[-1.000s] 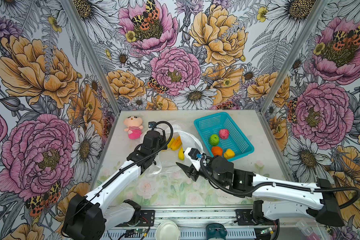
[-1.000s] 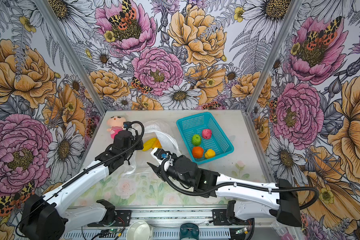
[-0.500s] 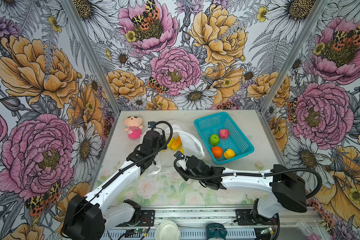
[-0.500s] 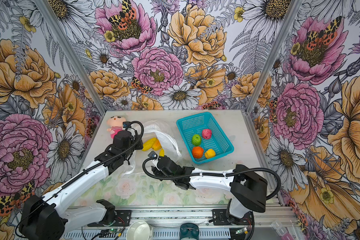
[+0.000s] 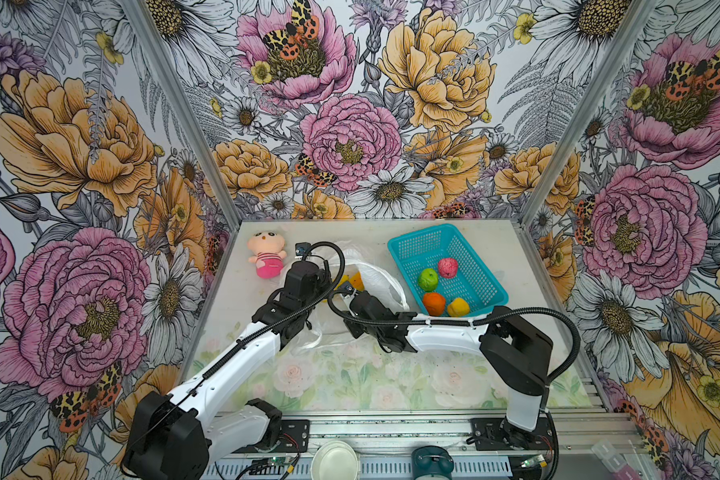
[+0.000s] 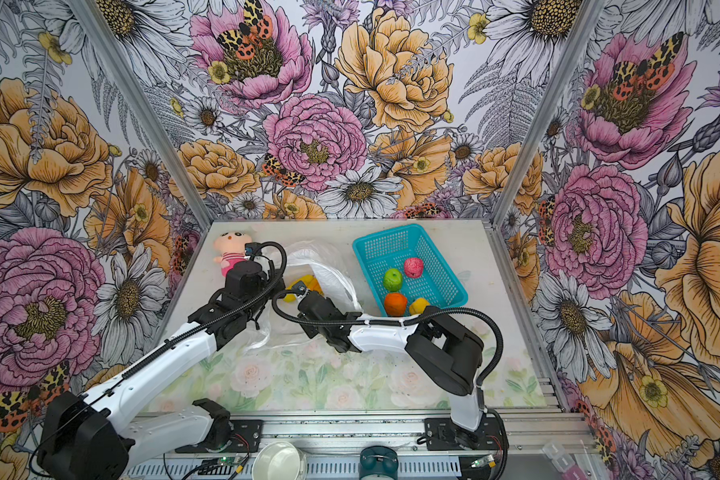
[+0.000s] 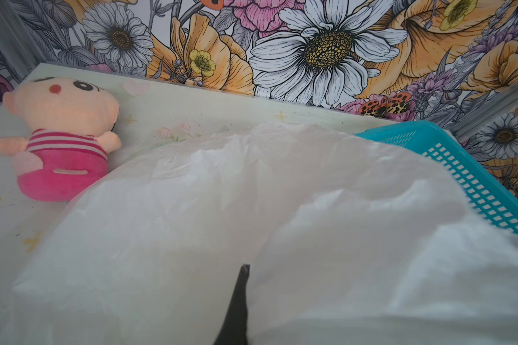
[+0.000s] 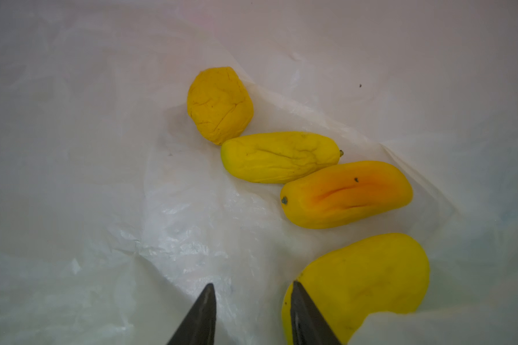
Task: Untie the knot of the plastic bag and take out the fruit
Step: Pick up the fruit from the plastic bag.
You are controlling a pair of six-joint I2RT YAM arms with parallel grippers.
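The white plastic bag (image 5: pixel 381 282) lies open behind both wrists in both top views, also (image 6: pixel 333 278). The knot is out of view. My left gripper (image 7: pixel 245 268) is shut on the bag's film, which covers most of the left wrist view. My right gripper (image 8: pixel 252 285) is open inside the bag, with only film between its jaws. Several yellow fruits lie in there: a round one (image 8: pixel 219 104), two oblong ones (image 8: pixel 278 156) (image 8: pixel 346 194), and a nearer one (image 8: pixel 365 274) touching the outside of one finger (image 8: pixel 304 313).
The teal basket (image 5: pixel 416 245) stands right of the bag and holds a green fruit (image 5: pixel 428 279), a pink-red one (image 5: pixel 448 267), an orange one (image 5: pixel 434 303) and a yellow one (image 5: pixel 458 307). A pink plush doll (image 5: pixel 265 257) lies at the back left.
My right arm has reached down, its gripper going into the bag's mouth with the jaws narrowing. The left arm has held still.
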